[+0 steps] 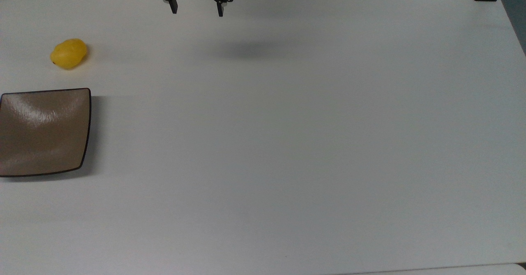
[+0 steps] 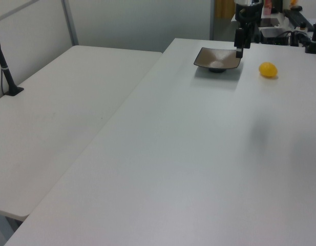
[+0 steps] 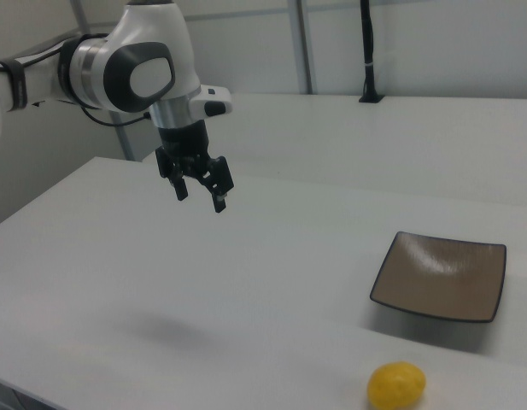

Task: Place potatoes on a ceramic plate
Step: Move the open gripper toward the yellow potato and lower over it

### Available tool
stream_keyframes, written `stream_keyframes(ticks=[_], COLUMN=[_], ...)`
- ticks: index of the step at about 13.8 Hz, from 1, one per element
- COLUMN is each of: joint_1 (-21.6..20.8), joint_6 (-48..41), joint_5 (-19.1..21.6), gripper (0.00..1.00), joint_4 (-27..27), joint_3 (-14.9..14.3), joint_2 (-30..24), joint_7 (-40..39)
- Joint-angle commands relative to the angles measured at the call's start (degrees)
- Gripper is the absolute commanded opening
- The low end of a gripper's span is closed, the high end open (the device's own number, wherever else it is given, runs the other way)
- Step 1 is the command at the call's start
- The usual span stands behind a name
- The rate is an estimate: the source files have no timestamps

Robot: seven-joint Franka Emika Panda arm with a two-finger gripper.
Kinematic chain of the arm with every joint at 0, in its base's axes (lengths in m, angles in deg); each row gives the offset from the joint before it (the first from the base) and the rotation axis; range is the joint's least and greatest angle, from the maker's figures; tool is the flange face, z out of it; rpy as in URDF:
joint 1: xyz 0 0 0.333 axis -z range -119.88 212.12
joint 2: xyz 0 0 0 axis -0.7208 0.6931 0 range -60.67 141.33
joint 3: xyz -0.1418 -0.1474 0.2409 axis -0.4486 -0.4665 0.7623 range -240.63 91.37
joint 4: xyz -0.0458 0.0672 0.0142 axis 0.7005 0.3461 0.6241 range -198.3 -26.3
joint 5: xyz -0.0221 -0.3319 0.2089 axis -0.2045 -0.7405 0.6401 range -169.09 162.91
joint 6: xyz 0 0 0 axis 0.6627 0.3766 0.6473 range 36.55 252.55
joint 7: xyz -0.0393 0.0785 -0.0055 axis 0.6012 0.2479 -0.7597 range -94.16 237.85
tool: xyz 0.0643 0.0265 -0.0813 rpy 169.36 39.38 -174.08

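Lemon (image 1: 68,53) lies on its side beside the plate (image 1: 43,132), long axis tilted.

Robotics lab: Panda arm (image 3: 118,73) over bare white tables (image 1: 287,143), clamped cam pole (image 3: 367,51)

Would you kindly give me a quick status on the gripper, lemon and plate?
Gripper open, empty, above the table. Lemon on the table beside the ceramic plate, not touching it. Plate empty. Nothing in the way.
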Motion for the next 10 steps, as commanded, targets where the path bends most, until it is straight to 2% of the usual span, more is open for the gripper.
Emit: stream_keyframes(ticks=[1,10], joint_1=[-0.4,1.7], joint_6=[5.2,5.5], joint_5=[-3.4,-3.5], gripper=[1.0,1.0], joint_4=[-2.7,-2.2], joint_3=[-0.9,-1.0], joint_2=[-0.9,-1.7], joint_7=[-2.0,-2.1])
